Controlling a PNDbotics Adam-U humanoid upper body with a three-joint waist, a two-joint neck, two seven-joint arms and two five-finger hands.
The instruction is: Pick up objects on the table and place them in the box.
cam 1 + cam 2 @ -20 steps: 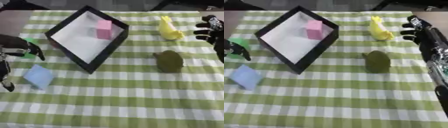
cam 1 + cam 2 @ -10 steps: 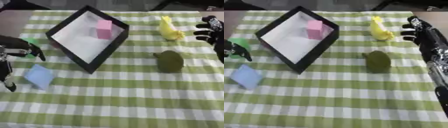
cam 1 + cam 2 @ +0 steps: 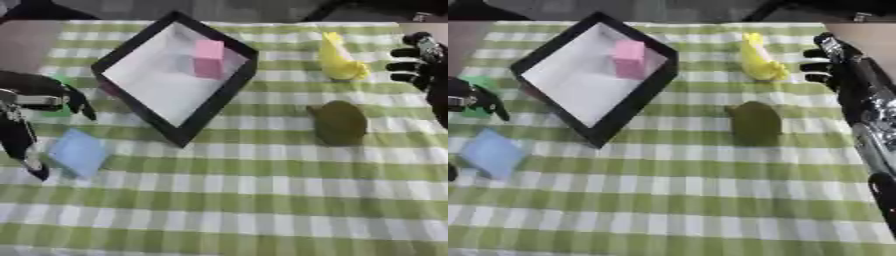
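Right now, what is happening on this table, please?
The robot is clearing things from a green checked cloth into a black box. A pink block already lies inside it. The right hand is open beside the yellow object, not touching it. The left hand is near a green object and a blue square. A dark olive object waits right of the middle.

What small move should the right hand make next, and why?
Probably ease the right hand leftward onto the yellow object and close round it. The hand is open just beside it, not touching, and that object is still on the checked cloth, outside the box, which holds only the pink block.
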